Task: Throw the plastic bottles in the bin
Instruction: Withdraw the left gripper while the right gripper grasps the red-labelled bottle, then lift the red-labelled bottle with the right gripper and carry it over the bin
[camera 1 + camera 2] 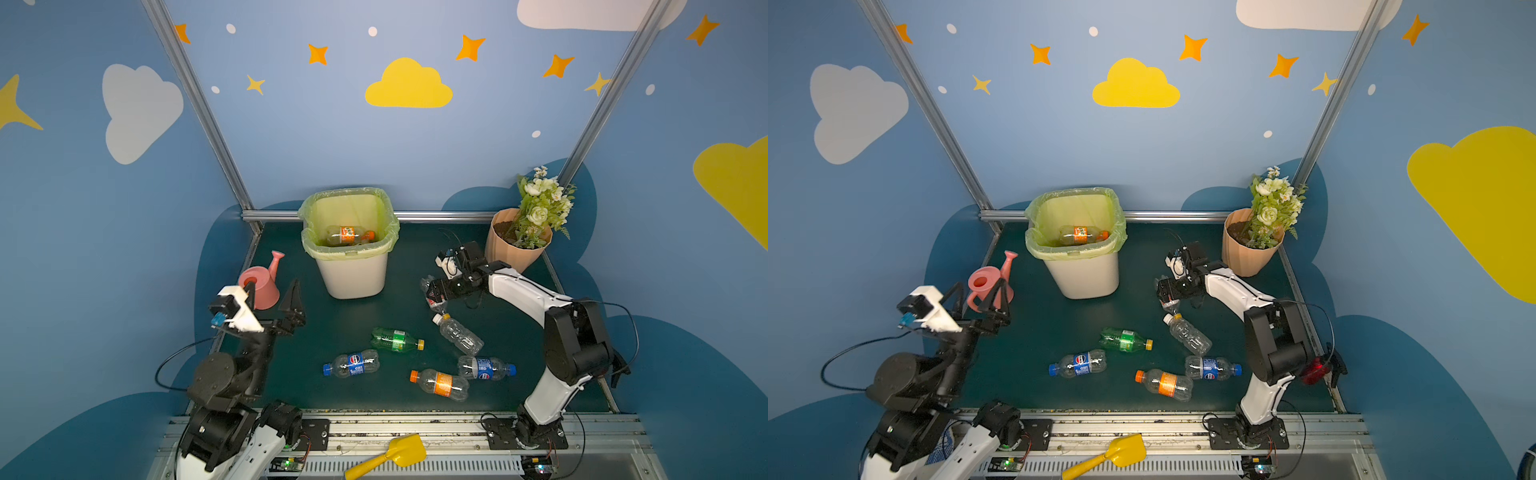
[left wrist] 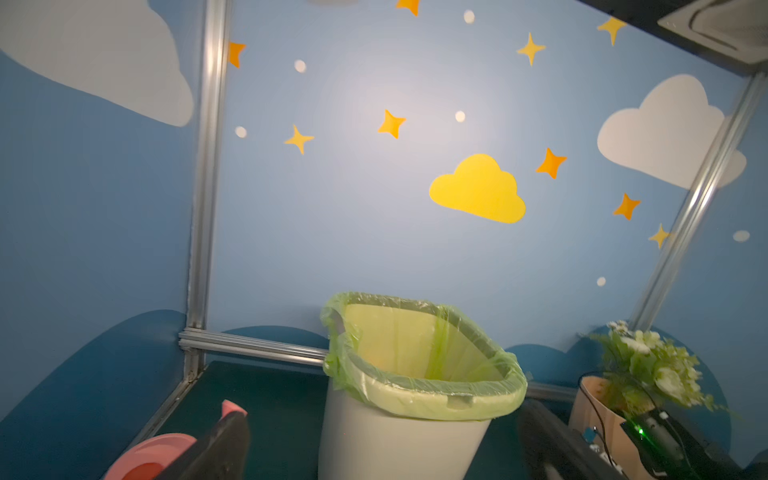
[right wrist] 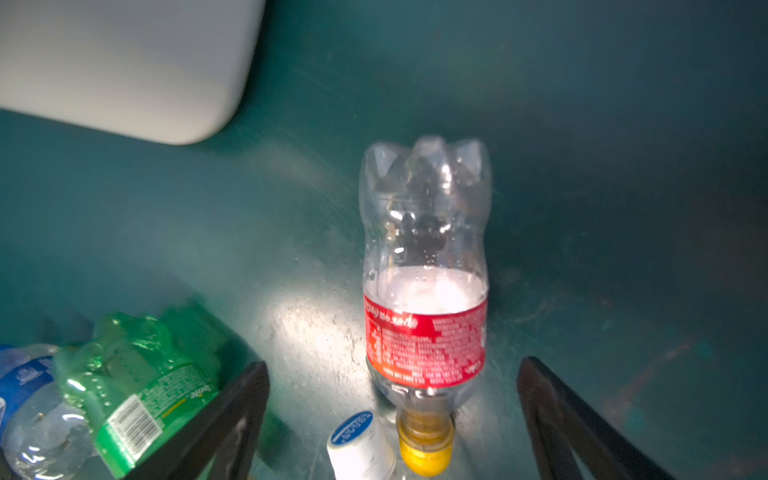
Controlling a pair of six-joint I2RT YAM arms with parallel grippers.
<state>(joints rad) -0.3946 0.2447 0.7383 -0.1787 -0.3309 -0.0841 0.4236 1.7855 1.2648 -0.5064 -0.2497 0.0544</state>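
The bin [image 1: 353,274], white with a yellow-green liner, stands at the back of the green mat and holds an orange-labelled bottle [image 1: 347,235]. Several plastic bottles lie on the mat: a green one [image 1: 395,338], two blue-labelled ones [image 1: 353,363] [image 1: 486,368], an orange-labelled one [image 1: 442,382] and a clear one with a white cap [image 1: 457,332]. My right gripper [image 3: 392,368] is open, low over a red-labelled bottle [image 3: 424,266] lying between its fingers. My left gripper [image 1: 272,297] is raised and open with nothing in it, facing the bin [image 2: 399,440].
A pink watering can [image 1: 262,284] sits right behind the left gripper. A peach flowerpot [image 1: 515,245] with flowers stands at the back right, behind the right arm. A yellow scoop [image 1: 395,455] lies on the front rail. Metal frame posts edge the mat.
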